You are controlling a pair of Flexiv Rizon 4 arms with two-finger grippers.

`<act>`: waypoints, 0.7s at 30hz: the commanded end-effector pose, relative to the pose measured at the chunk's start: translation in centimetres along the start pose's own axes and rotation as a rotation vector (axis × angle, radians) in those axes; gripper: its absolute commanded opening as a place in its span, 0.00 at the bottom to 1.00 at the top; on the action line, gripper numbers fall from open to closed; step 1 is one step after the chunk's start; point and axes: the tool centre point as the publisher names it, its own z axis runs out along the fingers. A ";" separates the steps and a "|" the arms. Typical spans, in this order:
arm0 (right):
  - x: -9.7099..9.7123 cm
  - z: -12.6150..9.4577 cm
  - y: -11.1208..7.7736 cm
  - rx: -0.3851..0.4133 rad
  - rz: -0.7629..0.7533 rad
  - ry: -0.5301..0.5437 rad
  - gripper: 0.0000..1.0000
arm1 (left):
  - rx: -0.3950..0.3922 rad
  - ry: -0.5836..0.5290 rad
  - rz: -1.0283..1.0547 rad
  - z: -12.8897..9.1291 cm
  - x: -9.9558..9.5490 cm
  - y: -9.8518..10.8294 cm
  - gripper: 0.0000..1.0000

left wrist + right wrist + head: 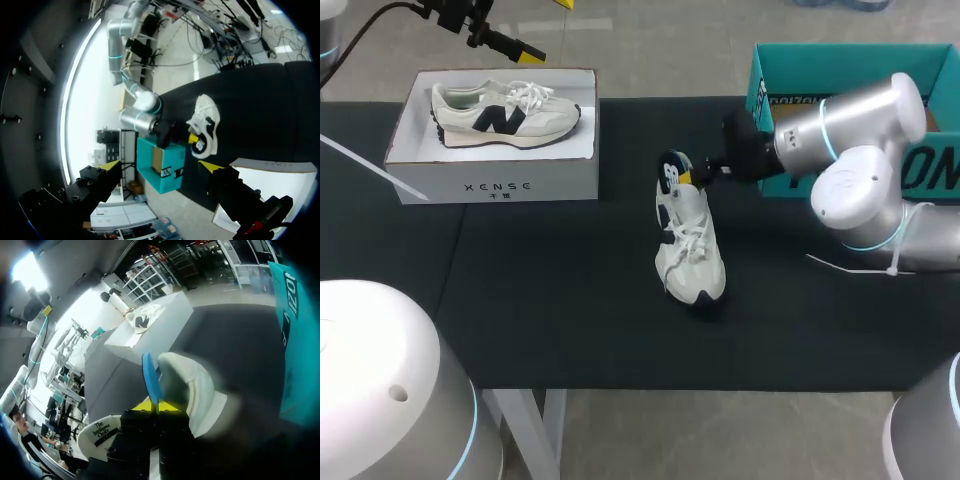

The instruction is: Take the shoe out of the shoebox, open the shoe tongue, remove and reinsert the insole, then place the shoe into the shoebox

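Note:
A white sneaker with a dark logo lies on the black table, toe toward the front edge. At its heel, my right gripper is shut on the thin blue insole, which stands up out of the heel opening between the yellow tips. My left gripper hangs open and empty high behind the white shoebox. From the left wrist view its open fingers look down on the sneaker and the right gripper.
A second white sneaker lies in the white shoebox at the back left. A teal box stands at the back right, behind my right arm. A white cable tie on my right arm sticks out over the mat.

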 end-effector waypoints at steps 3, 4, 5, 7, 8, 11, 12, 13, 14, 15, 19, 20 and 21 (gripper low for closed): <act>0.6 0.4 -1.4 -0.013 0.018 0.005 0.00 | 0.001 0.005 0.001 0.0 0.0 0.0 1.00; 0.6 0.4 -1.4 -0.012 0.021 0.005 0.00 | 0.001 0.005 0.001 0.0 0.0 0.0 1.00; 0.6 0.4 -1.5 -0.012 0.023 0.005 0.00 | 0.001 0.005 0.001 0.0 0.0 0.0 1.00; 0.3 -0.1 -1.4 -0.012 0.024 0.002 0.00 | 0.001 0.005 0.001 0.0 0.0 0.0 1.00; 0.2 -0.3 -1.2 -0.014 0.023 -0.005 0.00 | 0.001 0.005 0.001 0.0 0.0 0.0 1.00; -0.1 -0.9 -0.7 -0.017 0.017 -0.016 0.20 | 0.001 0.005 0.001 0.0 0.0 0.0 1.00; -0.3 -1.0 -0.5 -0.017 0.016 -0.017 0.27 | 0.001 0.005 0.001 0.0 0.0 0.0 1.00; -0.4 -1.1 -0.3 -0.014 0.012 -0.021 0.26 | 0.001 0.005 0.001 0.0 0.0 0.0 1.00; -0.5 -1.2 -0.1 -0.014 0.009 -0.023 0.25 | 0.001 0.005 0.001 0.0 0.0 0.0 1.00; -0.7 -1.3 0.1 -0.013 0.004 -0.026 0.25 | 0.001 0.005 0.001 0.0 0.0 0.0 1.00; -1.3 -1.6 0.8 -0.011 -0.008 -0.033 0.25 | 0.001 0.005 0.001 0.0 0.0 0.0 1.00; -1.4 -1.6 1.0 -0.010 -0.010 -0.034 0.25 | 0.001 0.005 0.001 0.0 0.0 0.0 1.00; -1.5 -1.6 1.1 -0.009 -0.012 -0.035 0.25 | 0.001 0.005 0.001 0.0 0.0 0.0 1.00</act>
